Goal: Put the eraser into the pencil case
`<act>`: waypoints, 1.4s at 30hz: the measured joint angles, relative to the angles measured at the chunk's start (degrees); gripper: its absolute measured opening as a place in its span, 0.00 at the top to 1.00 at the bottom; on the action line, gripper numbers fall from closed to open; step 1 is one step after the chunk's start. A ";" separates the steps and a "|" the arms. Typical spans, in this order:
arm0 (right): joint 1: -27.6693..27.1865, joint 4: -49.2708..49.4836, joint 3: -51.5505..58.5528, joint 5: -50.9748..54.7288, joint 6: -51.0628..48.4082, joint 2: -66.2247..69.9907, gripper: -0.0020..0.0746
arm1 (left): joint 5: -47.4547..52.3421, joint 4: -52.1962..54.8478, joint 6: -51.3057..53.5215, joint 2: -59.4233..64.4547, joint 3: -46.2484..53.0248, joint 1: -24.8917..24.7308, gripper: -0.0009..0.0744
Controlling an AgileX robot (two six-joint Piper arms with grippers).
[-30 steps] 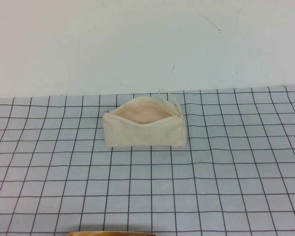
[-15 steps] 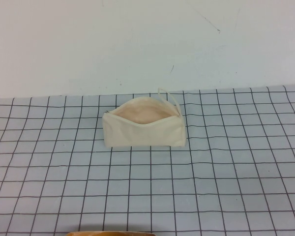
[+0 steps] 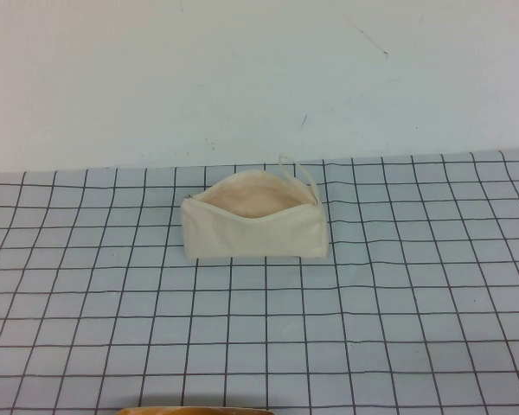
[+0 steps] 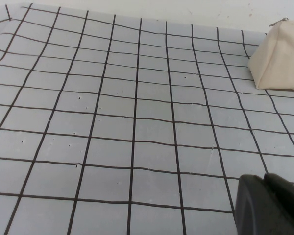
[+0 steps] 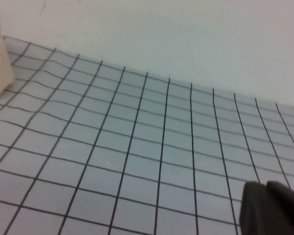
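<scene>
— Pencil case (image 3: 255,226) where? Eraser?
— Upright, mouth open, on gridded mat (image 3: 398,328); eraser unseen.
— Left gripper (image 4: 272,205), right gripper (image 5: 274,208)?
— Low over mat, apart from case; finger spread untellable.

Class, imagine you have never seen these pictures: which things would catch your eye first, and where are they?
The cream pencil case stands open at mid-table, toward the back wall, its pinkish lining showing and a cord loop at its right end. Around it lies the grey grid-lined mat. No eraser shows. Only a dark corner of the left claw and right claw shows, low over the mat.
</scene>
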 joint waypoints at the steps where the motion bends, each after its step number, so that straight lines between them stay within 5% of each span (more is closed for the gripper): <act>1: -0.46 0.37 0.58 -0.18 0.00 -0.14 0.98 | 0.00 0.00 0.00 0.00 0.00 0.00 0.99; 6: -1.10 -0.70 6.90 -5.87 2.56 -0.23 0.98 | 0.00 0.00 0.00 0.00 0.00 0.00 0.99; 14: 0.32 -15.67 7.87 -0.17 23.77 -4.13 0.98 | 0.00 0.00 0.00 0.00 0.00 0.00 0.99; 42: 3.31 -15.12 7.87 3.71 24.89 -4.96 0.98 | 0.00 0.00 0.00 0.00 0.00 0.00 0.99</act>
